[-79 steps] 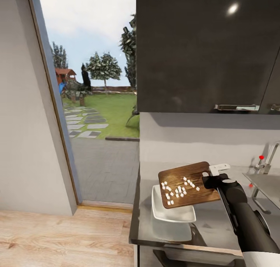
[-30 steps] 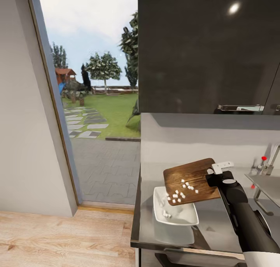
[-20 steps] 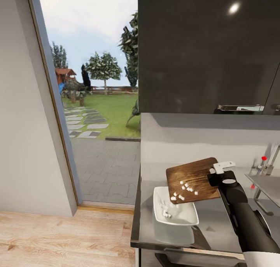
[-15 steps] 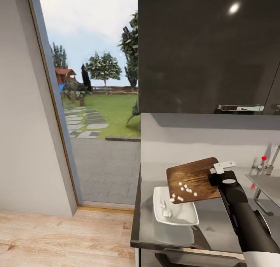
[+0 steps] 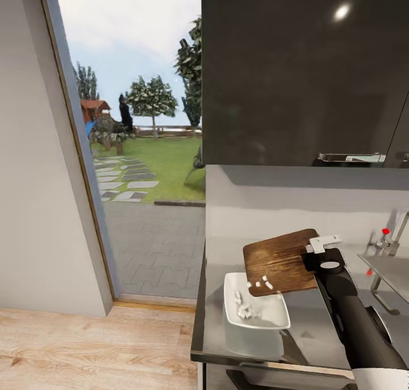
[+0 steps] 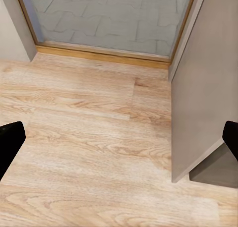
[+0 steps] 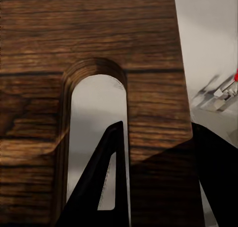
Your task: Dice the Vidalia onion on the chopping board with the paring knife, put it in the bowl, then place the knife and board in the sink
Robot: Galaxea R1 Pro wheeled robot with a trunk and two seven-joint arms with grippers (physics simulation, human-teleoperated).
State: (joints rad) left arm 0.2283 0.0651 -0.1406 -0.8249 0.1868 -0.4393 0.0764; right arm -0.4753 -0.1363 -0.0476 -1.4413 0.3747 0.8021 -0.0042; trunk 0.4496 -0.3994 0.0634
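A grey counter (image 5: 318, 327) runs along a pale wall under dark glossy cabinets (image 5: 295, 72). To its left a tall doorway (image 5: 142, 151) opens on paving, lawn and trees, and the floor (image 5: 85, 344) is light wood.

On the counter's near left end sits the white bowl (image 5: 255, 309), holding a heap of diced onion (image 5: 245, 310). The board (image 5: 279, 261) is held in the air above the bowl's far right corner, tilted down toward it, with a few white pieces (image 5: 264, 280) at its low edge. The right gripper (image 5: 316, 252) pinches the board at its raised right end.

The right wrist view shows what the head view cannot: the board's slot handle hole (image 7: 96, 138), with one dark finger (image 7: 101, 187) seen through it and the other outside the board's right edge, closed on the wood beside the slot.

The left wrist view looks down at the floor and the door sill (image 6: 104, 53); the left gripper (image 6: 119, 142) is spread wide, its fingertips (image 6: 10, 142) at opposite edges.

At far right stand the faucet (image 5: 392, 234) with a red knob and the sink's (image 5: 389, 268) steel edge.
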